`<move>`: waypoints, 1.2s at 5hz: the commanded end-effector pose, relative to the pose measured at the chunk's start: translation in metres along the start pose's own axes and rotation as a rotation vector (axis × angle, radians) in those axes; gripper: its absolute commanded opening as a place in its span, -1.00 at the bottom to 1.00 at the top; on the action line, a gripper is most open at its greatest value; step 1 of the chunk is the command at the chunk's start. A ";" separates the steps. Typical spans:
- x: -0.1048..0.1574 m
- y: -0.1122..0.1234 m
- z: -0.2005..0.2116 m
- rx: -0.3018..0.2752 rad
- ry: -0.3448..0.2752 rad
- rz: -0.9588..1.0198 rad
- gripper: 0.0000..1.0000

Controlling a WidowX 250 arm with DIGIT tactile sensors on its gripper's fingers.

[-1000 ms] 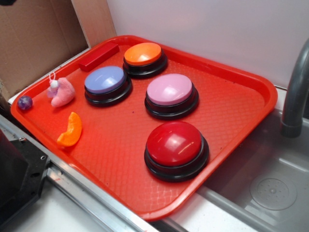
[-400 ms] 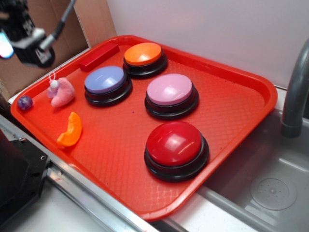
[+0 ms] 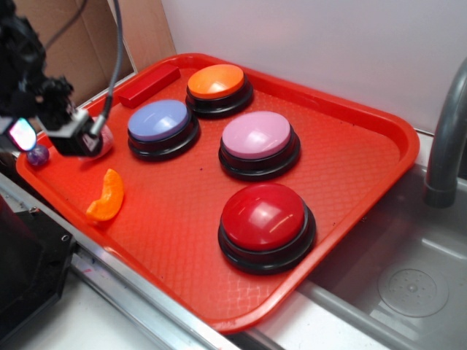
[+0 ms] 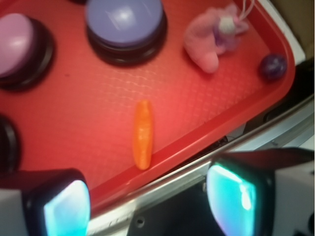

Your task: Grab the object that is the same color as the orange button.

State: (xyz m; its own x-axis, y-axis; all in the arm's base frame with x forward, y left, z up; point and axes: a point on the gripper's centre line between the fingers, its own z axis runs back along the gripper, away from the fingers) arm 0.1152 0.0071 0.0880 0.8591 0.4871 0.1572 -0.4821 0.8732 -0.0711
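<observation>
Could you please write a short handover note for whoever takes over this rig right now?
Gripper: open, empty, above the tray's near-left edge, not touching anything.
Orange segment: lying on the red tray near its front-left rim, apart from the pink plush toy and the purple ball.
Orange button: at the back of the tray, beside the blue button.
Done: the arm is positioned near the segment; nothing is grasped yet.
Left: line up over the segment, descend, close on it and lift. It sits close to the rim, so a careful approach seems wise.
</observation>
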 end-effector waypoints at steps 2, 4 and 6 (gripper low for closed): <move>0.009 -0.007 -0.068 0.074 -0.009 -0.004 1.00; 0.003 -0.017 -0.091 0.086 -0.001 -0.042 1.00; 0.005 -0.014 -0.086 0.056 0.003 -0.035 -1.00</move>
State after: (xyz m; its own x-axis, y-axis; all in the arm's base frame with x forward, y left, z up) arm 0.1369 -0.0017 0.0022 0.8742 0.4652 0.1394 -0.4698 0.8828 0.0004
